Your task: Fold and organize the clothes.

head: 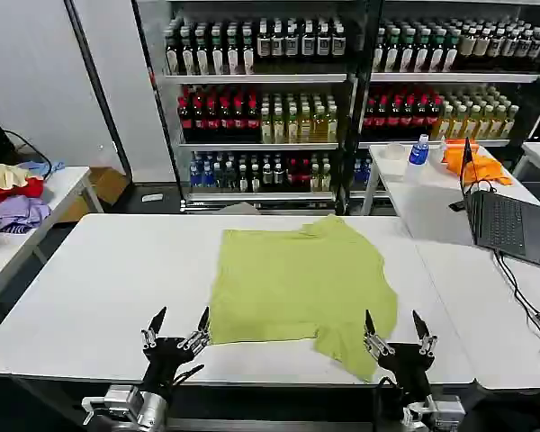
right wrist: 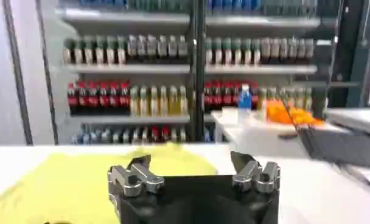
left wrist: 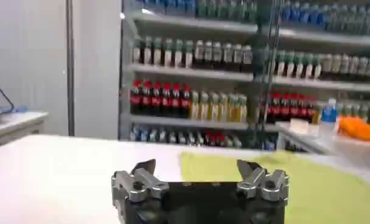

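Our T-shirt (head: 297, 288) lies spread near the table's (head: 99, 288) front edge, partly folded, one corner drooping toward that edge. We judge it light, soft and limp, so it will sag unless pinched at hem corners or sleeve edges. Our left gripper (head: 175, 326) and right gripper (head: 394, 326) hover at the front edge beside it, both wide open, holding nothing.
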You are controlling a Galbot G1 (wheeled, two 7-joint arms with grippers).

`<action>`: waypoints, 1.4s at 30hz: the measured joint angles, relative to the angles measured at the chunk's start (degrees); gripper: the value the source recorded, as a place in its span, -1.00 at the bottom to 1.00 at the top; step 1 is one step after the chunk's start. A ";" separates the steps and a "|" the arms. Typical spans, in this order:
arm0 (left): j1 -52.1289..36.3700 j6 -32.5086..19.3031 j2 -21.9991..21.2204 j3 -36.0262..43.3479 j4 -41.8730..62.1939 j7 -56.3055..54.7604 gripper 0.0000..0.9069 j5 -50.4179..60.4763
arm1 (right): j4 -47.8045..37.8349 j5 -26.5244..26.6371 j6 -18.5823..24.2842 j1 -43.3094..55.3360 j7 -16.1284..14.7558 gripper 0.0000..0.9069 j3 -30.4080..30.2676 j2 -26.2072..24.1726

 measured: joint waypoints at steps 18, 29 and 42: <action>-8.20 13.90 2.62 5.30 8.88 -3.86 1.00 -2.54 | -6.88 -1.18 -4.93 0.83 3.11 1.00 -3.27 3.53; -10.18 15.80 3.05 7.80 11.30 -4.01 -0.96 -3.99 | -8.59 0.09 -5.77 1.19 4.19 -1.00 -4.78 4.43; -10.41 16.38 3.36 9.06 11.77 -4.21 -0.96 -4.57 | -8.13 2.54 -7.00 0.48 4.81 -1.00 -5.06 4.51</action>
